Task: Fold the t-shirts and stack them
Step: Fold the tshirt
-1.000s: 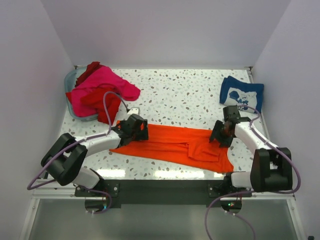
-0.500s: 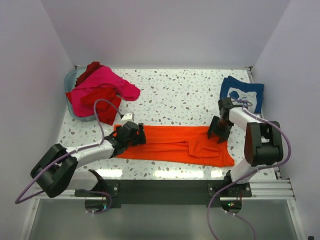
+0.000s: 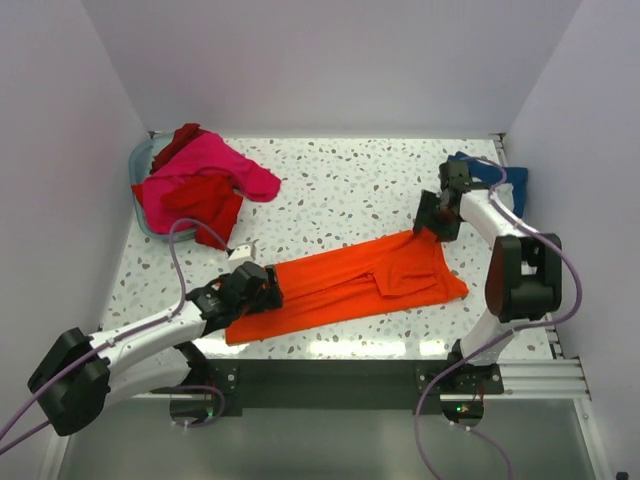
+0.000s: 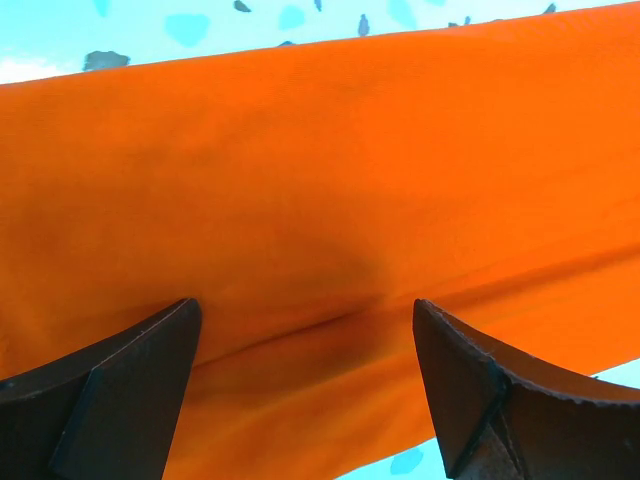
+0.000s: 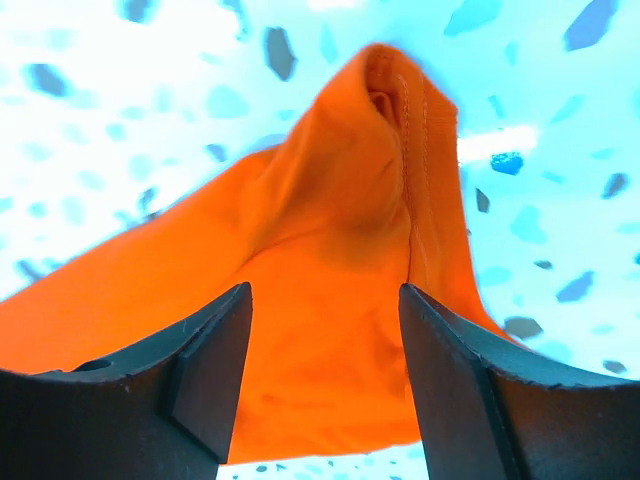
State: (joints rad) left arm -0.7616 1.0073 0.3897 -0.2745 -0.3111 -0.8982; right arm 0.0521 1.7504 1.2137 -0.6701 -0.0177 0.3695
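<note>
The bright orange t-shirt (image 3: 350, 280) lies folded into a long strip, slanting from front left to back right. My left gripper (image 3: 258, 292) is open on its left end; in the left wrist view the cloth (image 4: 320, 150) fills the space between the fingers of the left gripper (image 4: 305, 330). My right gripper (image 3: 428, 225) is partly open on its back right corner; in the right wrist view the hemmed cloth (image 5: 330, 200) bunches up between the fingers of the right gripper (image 5: 325, 300). The navy t-shirt (image 3: 503, 178) lies at the back right, partly behind the right arm.
A hot pink t-shirt (image 3: 200, 160) and a red t-shirt (image 3: 205, 200) are heaped over a grey-blue bin (image 3: 138, 158) at the back left. White walls enclose the speckled table (image 3: 340, 190) on three sides.
The right gripper moved back and lifted the shirt's right corner with it. The left gripper pulled toward the front left. The orange strip turned from level to slanted.
</note>
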